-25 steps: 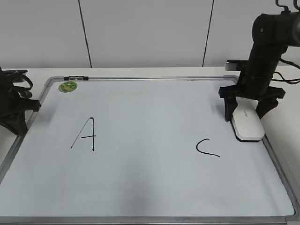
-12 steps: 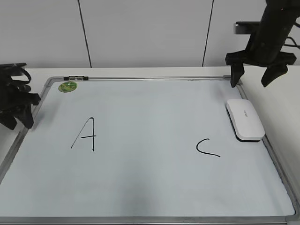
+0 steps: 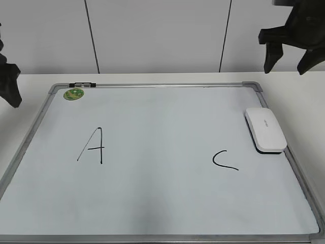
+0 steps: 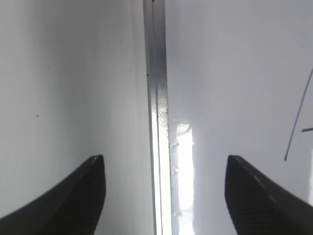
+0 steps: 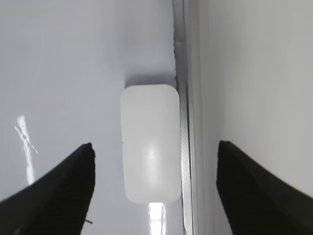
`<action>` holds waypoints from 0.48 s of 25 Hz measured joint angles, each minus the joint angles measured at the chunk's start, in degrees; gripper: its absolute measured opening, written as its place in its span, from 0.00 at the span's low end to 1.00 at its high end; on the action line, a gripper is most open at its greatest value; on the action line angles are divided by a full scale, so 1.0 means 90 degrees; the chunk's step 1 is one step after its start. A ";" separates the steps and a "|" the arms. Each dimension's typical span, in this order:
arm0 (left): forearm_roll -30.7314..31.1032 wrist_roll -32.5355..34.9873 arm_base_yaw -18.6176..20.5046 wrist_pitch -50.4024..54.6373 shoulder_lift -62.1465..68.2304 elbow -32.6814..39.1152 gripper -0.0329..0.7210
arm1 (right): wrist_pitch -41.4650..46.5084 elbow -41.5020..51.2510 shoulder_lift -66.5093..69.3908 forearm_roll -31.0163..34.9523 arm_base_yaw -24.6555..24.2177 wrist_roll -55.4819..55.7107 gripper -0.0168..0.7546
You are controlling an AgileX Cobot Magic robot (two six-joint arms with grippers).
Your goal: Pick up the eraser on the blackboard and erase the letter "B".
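We judge the erasing done: between the black "A" and "C" the blackboard is bare, no "B" showing. The eraser, a smooth white rounded plastic slab, lies flat against the board's grey metal right frame. Our right gripper hangs well above it, jaws spread wide and empty; the left gripper gapes over the left frame (also empty). Next, we think, only parking the arms remains.

One board, one eraser, one green magnet. Two letters: an A left, a C right. Two grippers, left and right.
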 joint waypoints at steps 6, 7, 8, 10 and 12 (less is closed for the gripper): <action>0.0106 0.0000 0.0000 0.0269 -0.1084 0.0000 0.78 | 0.0013 0.1105 -0.1061 0.0014 0.0012 0.0000 0.75; 0.0139 0.0000 0.0000 0.0285 -0.1327 0.0000 0.78 | 0.0025 0.1322 -0.1363 0.0073 0.0012 0.0000 0.75; 0.0165 0.0000 0.0000 0.0300 -0.1579 0.0013 0.78 | 0.0025 0.1530 -0.1622 0.0073 0.0012 0.0000 0.75; 0.0195 0.0000 0.0000 0.0300 -0.2068 0.0125 0.78 | 0.0000 0.1859 -0.2013 0.0136 0.0012 0.0000 0.75; 0.0218 0.0000 0.0000 0.0300 -0.2624 0.0349 0.78 | -0.0187 0.2204 -0.2414 0.0250 0.0012 0.0000 0.75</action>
